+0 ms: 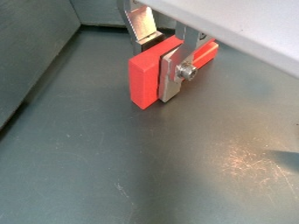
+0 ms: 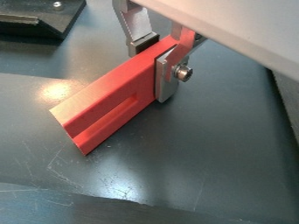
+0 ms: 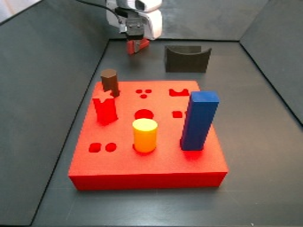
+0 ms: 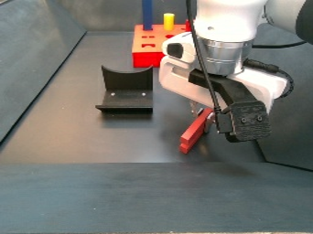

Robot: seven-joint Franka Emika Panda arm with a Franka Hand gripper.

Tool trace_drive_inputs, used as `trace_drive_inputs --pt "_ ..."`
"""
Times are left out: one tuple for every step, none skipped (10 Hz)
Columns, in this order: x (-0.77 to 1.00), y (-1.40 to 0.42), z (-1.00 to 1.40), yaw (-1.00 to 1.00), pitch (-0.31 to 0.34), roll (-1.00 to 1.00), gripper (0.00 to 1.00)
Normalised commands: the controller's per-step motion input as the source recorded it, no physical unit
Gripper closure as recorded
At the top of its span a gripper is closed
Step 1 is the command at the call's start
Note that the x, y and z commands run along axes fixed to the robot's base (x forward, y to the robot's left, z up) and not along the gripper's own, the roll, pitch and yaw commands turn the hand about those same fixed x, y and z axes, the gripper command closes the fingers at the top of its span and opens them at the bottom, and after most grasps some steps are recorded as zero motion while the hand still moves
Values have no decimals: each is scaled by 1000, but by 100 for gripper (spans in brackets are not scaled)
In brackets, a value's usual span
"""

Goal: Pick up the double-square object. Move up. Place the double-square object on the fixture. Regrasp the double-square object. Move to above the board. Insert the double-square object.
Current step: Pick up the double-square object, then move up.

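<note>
The double-square object is a thin red slab standing on its long edge on the dark floor; it also shows in a wrist view and in both side views. My gripper is low over it, with one finger on each broad face near one end, closing on it. In the side views the gripper is beside the fixture, whose corner shows in a wrist view. The board lies apart from both.
On the board stand a blue block, a yellow cylinder, a dark brownish peg and a red notch-topped peg. Grey walls enclose the floor on all sides.
</note>
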Motion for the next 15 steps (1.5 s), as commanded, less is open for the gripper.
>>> trace_drive_inputs --pt "0 0 0 0 0 0 100" --pt "0 0 0 0 0 0 100" --pt "0 0 0 0 0 0 100" --pt "0 0 0 0 0 0 100" --pt "0 0 0 0 0 0 100" --pt "0 0 0 0 0 0 100" --pt "0 0 0 0 0 0 100" --pt "0 0 0 0 0 0 100" --pt "0 0 0 0 0 0 100" --pt "0 0 0 0 0 0 100" --pt "0 0 833 0 0 0 100" --pt "-36 56 825 44 21 4 100" --pt "-48 32 727 32 44 -3 100" --pt "-30 20 600 18 53 -3 100" --pt "-19 17 455 9 59 0 100"
